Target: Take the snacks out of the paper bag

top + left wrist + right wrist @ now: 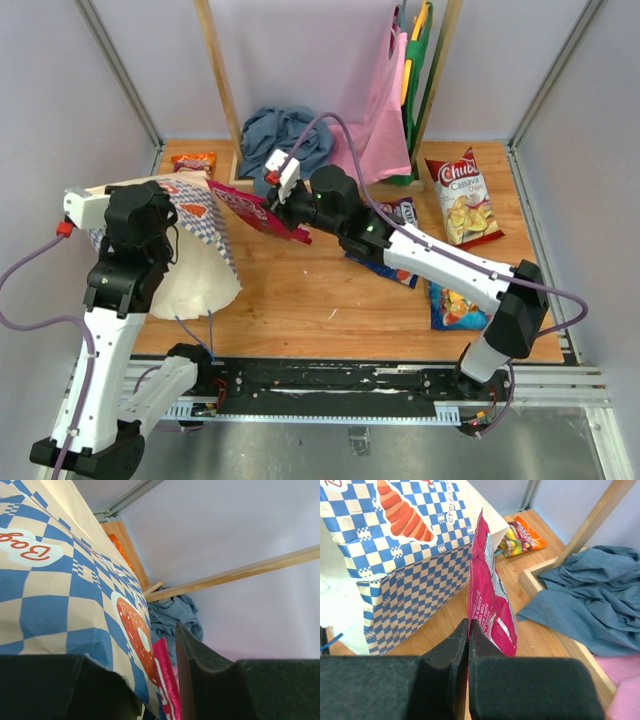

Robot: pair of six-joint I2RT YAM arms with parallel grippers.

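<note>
Right hand (469,627): fingers pressed together on the near edge of the magenta packet (487,595), which stands on edge above the tabletop (300,290). The packet's far end is by the closed end of the paper bag (400,575), outside it.

The bag lies tilted at the left of the tabletop, mouth toward the front. Left hand (145,655): at the bag's upper wall, fingers partly apart, checkered paper against one of them. Whether it grips cannot be told.

On the right, well apart from the bag, lie a blue bag (455,305) and the Chuds bag (462,198). An orange packet (527,537) lies just behind the paper bag, and a cloth (590,595) lies further back.

Judgement: the step in hand is setting the magenta packet down. Hold the pinch firm, as glossy film may slip. Set the packet on bare wood near the centre, short of the cloth.
</note>
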